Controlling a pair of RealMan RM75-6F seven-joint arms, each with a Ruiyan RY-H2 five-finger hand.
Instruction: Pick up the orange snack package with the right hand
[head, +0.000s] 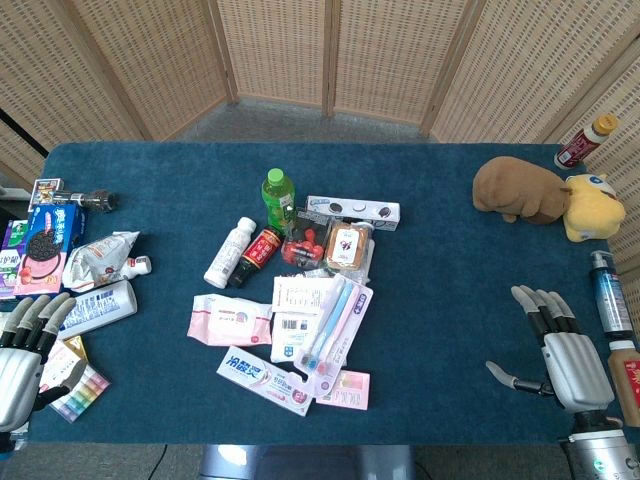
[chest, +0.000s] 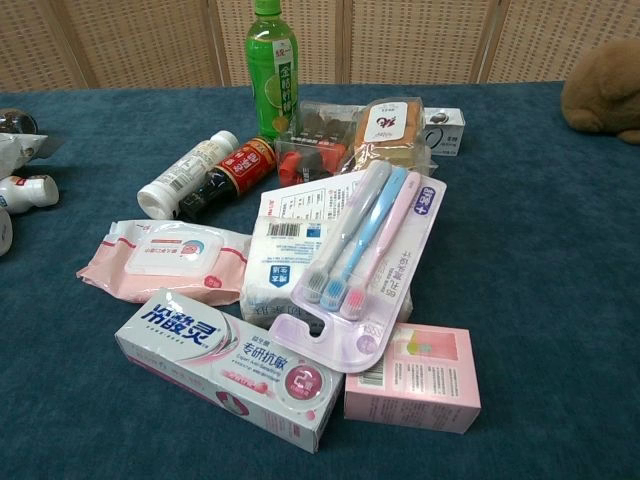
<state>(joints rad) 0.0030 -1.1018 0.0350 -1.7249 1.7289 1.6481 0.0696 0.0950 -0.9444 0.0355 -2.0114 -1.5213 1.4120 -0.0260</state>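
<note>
Toothpaste box (chest: 225, 370) lies nearest; we judge the orange snack package (head: 347, 246) light, crinkly; right hand (head: 562, 356), empty and spread, sits at four o'clock.

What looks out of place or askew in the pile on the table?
The toothbrush pack lies tilted across the white tissue pack, overlapping the toothpaste box and pink box. Nothing looks spilled or damaged.

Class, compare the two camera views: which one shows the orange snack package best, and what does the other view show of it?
The chest view shows the orange snack package best: it is larger there, with its white label visible, lying beside the clear pack with red things. The head view shows the same package from above, small, among the central pile, far from the right hand.
</note>
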